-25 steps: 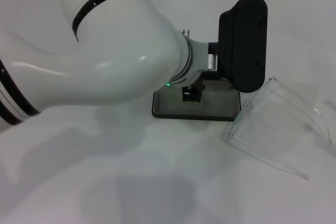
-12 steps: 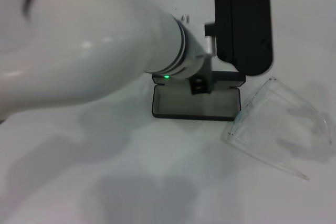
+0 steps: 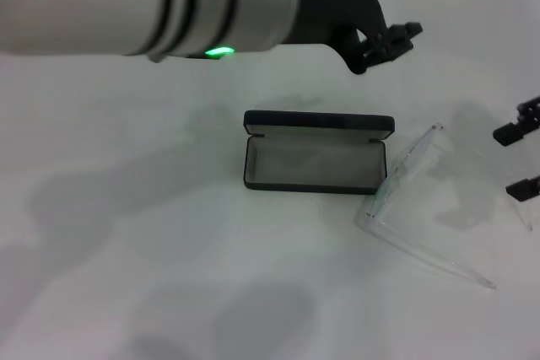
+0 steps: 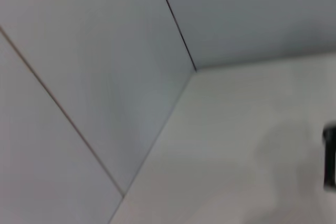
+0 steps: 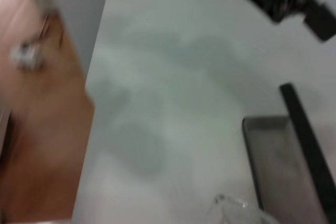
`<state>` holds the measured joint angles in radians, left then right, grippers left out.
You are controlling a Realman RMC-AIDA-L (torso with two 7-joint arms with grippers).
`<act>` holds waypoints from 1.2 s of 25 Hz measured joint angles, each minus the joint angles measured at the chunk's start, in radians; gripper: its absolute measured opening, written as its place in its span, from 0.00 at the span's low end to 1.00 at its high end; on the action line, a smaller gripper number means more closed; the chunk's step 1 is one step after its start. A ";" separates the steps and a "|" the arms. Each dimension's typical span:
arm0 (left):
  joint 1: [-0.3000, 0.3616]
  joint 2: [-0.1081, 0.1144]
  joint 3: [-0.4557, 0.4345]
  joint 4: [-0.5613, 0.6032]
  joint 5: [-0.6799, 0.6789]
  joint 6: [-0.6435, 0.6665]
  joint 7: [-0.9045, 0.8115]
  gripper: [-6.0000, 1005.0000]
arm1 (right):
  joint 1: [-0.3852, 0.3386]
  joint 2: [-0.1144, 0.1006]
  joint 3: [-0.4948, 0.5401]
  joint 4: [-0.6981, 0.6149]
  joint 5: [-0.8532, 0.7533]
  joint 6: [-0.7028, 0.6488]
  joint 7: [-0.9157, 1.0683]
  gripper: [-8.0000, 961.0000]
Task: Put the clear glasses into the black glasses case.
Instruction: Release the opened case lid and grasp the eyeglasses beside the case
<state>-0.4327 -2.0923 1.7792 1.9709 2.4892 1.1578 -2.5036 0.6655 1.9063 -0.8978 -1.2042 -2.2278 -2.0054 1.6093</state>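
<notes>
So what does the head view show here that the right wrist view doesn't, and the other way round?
Only the head view shows the whole open black glasses case with its empty grey lining, the complete clear glasses lying on the table beside it, and the right gripper at the edge, open.

Only the right wrist view shows the brown surface beyond the table's edge.

Both show the left gripper lifted clear beyond the case, one end of the case, a bit of the glasses, and the white table.
</notes>
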 joint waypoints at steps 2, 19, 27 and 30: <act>0.029 0.001 -0.074 0.003 -0.125 -0.003 0.063 0.47 | 0.070 -0.013 -0.063 -0.008 -0.048 -0.017 0.051 0.83; 0.187 0.001 -0.413 -0.135 -0.770 0.069 0.363 0.47 | 0.418 0.108 -0.424 0.112 -0.418 0.107 0.117 0.63; 0.207 0.000 -0.416 -0.146 -0.789 0.081 0.400 0.46 | 0.425 0.120 -0.568 0.178 -0.395 0.249 0.101 0.62; 0.205 0.001 -0.419 -0.156 -0.789 0.082 0.407 0.46 | 0.421 0.121 -0.600 0.195 -0.364 0.285 0.088 0.62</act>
<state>-0.2272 -2.0915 1.3598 1.8154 1.7002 1.2395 -2.0967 1.0866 2.0274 -1.4974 -1.0092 -2.5914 -1.7201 1.6970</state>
